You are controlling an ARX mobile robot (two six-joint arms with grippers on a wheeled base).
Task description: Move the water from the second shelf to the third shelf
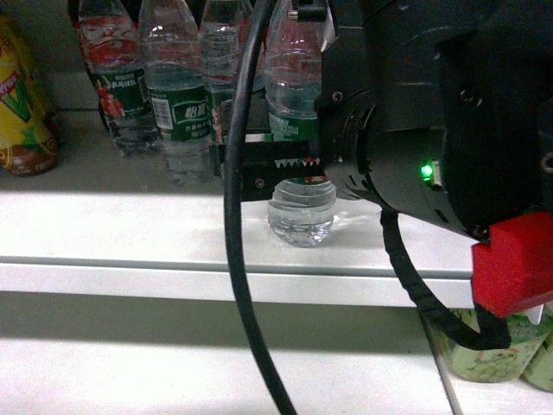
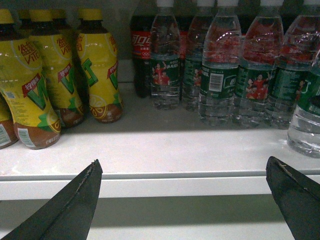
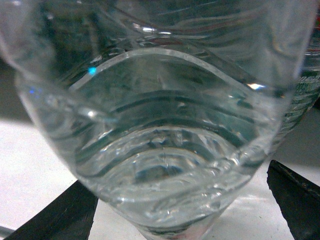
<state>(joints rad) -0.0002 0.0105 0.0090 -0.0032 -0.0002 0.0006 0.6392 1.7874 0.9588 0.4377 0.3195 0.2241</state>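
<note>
The water [image 1: 300, 212] is a clear ribbed bottle with a green label band, standing upright near the front of a white shelf [image 1: 130, 259], ahead of its row. My right gripper [image 1: 285, 162] straddles it at mid height, a serrated finger [image 1: 272, 164] showing on its near side. In the right wrist view the water [image 3: 160, 125] fills the frame between the black fingers [image 3: 295, 195], with a gap at the right finger; the right gripper [image 3: 182, 190] is open. My left gripper [image 2: 182, 167] is open and empty, facing the shelf's front edge [image 2: 165, 175].
More water bottles [image 2: 250, 75] stand in a row at the back. Yellow drink bottles [image 2: 40, 80] are on the left, a cola bottle [image 2: 141, 50] behind. Green drink bottles [image 1: 492, 350] sit on the shelf below. A black cable [image 1: 238, 259] hangs across the head view.
</note>
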